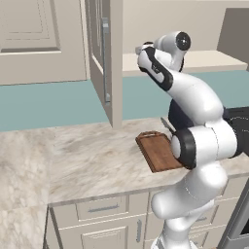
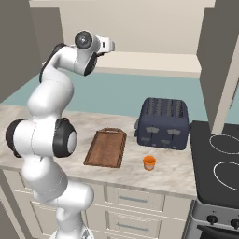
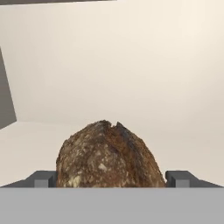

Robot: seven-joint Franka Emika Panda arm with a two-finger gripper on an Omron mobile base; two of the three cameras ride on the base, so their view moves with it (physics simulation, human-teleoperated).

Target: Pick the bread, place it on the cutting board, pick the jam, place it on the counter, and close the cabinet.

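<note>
The dark brown bread [image 3: 107, 153] rests on the cream shelf [image 3: 131, 87] inside the cabinet, whose door [image 1: 104, 58] stands open. My gripper [image 3: 111, 179] is open, reaching into the cabinet with one fingertip [image 3: 43, 178] on each side of the loaf, close to its flanks. From the base the hand [image 2: 106, 45] shows at shelf height. The cutting board [image 2: 106, 147] lies bare on the counter [image 1: 87, 155]. The orange jam [image 2: 149, 162] stands on the counter to the right of the board, in front of the toaster.
A dark blue toaster [image 2: 163, 122] stands behind the jam. A stove [image 2: 219, 163] borders the counter on the right. Beige drawers [image 1: 104, 209] run under the worktop. The open cabinet door juts out over the counter left of my arm.
</note>
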